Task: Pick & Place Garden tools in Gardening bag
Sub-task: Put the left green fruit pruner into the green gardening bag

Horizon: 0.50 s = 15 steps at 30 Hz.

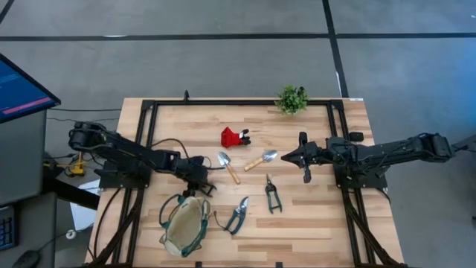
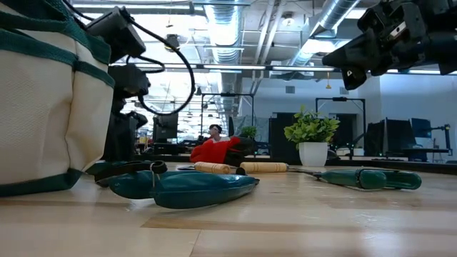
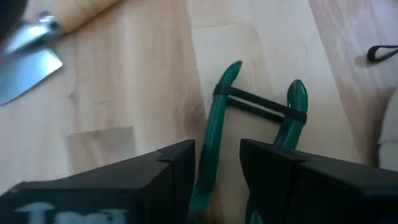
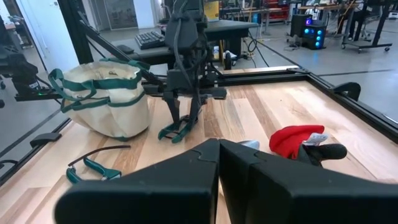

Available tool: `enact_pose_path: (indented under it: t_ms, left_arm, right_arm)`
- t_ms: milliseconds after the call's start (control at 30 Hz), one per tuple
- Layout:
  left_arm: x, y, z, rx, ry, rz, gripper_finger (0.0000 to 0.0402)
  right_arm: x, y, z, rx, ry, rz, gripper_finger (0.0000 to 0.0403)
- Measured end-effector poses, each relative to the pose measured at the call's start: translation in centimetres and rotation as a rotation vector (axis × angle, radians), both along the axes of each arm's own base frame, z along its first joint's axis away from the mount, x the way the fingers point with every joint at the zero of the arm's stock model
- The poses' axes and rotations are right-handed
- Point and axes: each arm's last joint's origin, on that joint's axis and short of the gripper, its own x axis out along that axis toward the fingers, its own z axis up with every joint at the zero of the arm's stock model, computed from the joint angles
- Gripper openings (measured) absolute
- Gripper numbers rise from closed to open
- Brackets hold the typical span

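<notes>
The bench (image 1: 312, 223) carried everything. The bag (image 1: 184, 225) sat at its 7 o'clock edge, mouth up. The left hand (image 1: 199, 187) hung low just at the bag's 12 o'clock, its fingers (image 3: 168, 171) narrowly parted astride one green handle of a pair of shears (image 3: 249, 124) lying on the wood; whether they pressed it I could not tell. The right hand (image 1: 286, 157), at the bench's 3 o'clock, hovered with fingers together, empty. Near centre lay two trowels (image 1: 227, 166) (image 1: 261, 160), blue-green shears (image 1: 239, 215) and dark shears (image 1: 273, 195). The red glove (image 1: 234, 137) lay toward 12 o'clock, the plant (image 1: 291, 98) at 1 o'clock.
</notes>
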Motion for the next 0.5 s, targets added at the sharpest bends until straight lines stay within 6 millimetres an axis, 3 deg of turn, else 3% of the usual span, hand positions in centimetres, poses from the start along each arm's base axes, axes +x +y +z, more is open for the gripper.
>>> enact_pose_path:
  t_ms: [300,500]
  left_arm:
    - [0.31,-0.08,-0.47,-0.016,0.005,0.021,0.0101]
    - [0.33,-0.03,-0.45,-0.009,-0.004,0.028,0.0048]
  right_arm:
    - [-0.02,-0.01,-0.11,0.0,0.011,-0.001,0.0]
    - [-0.02,-0.01,-0.11,0.0,0.011,-0.001,0.0]
